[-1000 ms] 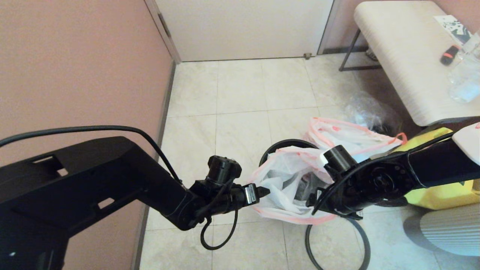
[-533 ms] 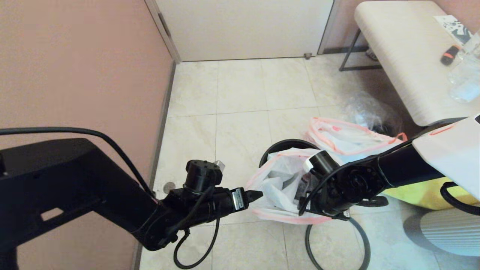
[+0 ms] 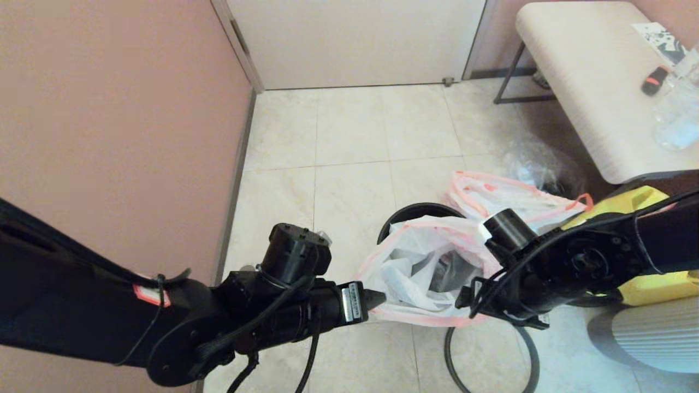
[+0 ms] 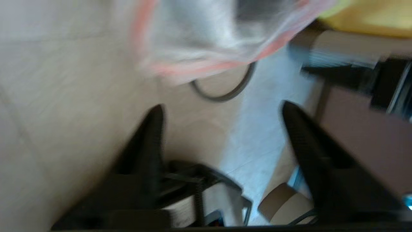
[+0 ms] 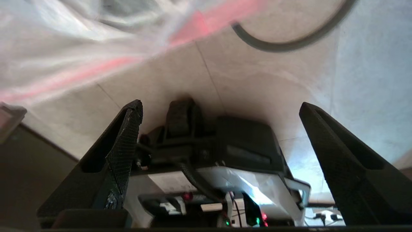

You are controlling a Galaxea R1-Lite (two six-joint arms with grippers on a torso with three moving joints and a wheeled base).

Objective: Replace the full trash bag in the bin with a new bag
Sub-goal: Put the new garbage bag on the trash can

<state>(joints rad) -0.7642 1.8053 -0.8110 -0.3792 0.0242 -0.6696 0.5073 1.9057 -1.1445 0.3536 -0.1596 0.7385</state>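
Item: new bag over bin, both grippers at its rim

My left gripper (image 3: 377,298), lower centre, jaws apart and empty, tip at the pink hem; right gripper (image 5: 219,109), centre right, spread wide, empty. Thin translucent white new bag (image 3: 420,267) drapes over the small round black bin (image 3: 407,212), mid-frame. I judge it light, limp, slippery: pinch the drawstring hem. Bulging full trash bag (image 3: 508,199) lies behind.

White new bag (image 3: 420,262), orange-pink rim; black bin (image 3: 407,212)
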